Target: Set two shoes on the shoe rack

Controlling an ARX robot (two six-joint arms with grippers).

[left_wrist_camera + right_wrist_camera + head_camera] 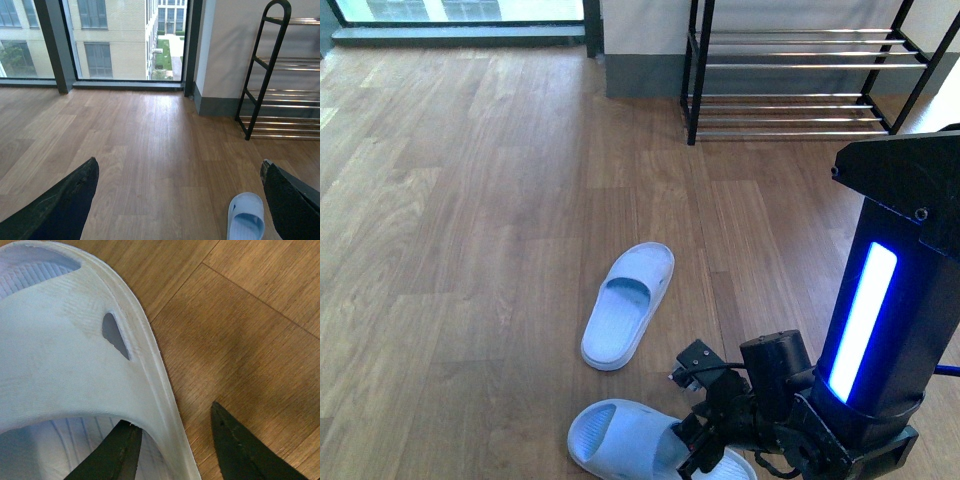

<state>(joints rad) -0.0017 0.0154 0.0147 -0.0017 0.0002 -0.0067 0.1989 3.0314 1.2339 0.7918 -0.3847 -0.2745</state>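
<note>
Right gripper (172,415) spread across the near slide's (615,435) rim, nothing clamped.
I see one finger inside it, one outside over the floor (240,315); second slide (628,305) lies just beyond toward 12 o'clock, shoe rack (800,75) at 1 o'clock; left gripper (179,167) gapes empty.

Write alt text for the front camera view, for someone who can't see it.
The right gripper is down on a pale blue slide sandal at the bottom edge, on a wooden floor. A second matching sandal lies farther out, and a black-framed shoe rack with chrome bars stands at the back right.
</note>
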